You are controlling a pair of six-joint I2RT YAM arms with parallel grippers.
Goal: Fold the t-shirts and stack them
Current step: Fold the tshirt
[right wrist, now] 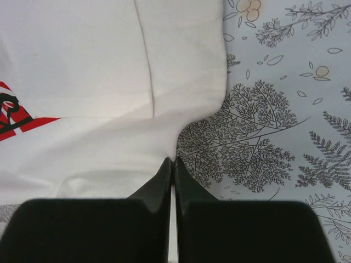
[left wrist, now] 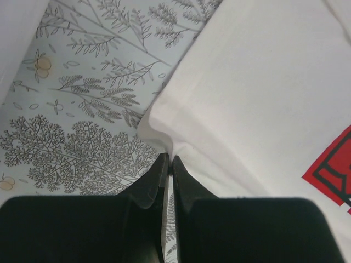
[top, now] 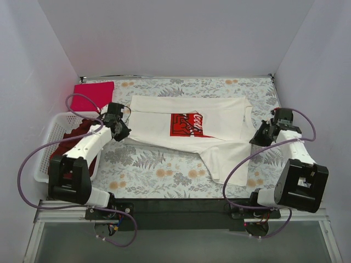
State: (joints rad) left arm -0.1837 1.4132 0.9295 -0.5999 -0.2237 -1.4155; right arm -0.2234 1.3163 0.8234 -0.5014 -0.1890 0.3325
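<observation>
The cream-white t-shirt (top: 186, 129) with a red chest print lies spread across the middle of the table, one part trailing toward the front right. My left gripper (top: 122, 131) is shut on its left edge; in the left wrist view the jaws (left wrist: 169, 158) pinch the white cloth (left wrist: 263, 93). My right gripper (top: 258, 137) is shut on its right edge; in the right wrist view the jaws (right wrist: 173, 160) pinch the cloth (right wrist: 109, 137). A folded crimson-pink t-shirt (top: 93, 96) lies at the back left. A dark maroon t-shirt (top: 82, 134) sits in the basket.
The white lattice basket (top: 46, 148) stands at the left edge beside my left arm. The floral table cloth (top: 159, 170) covers the table. White walls close in the back and both sides.
</observation>
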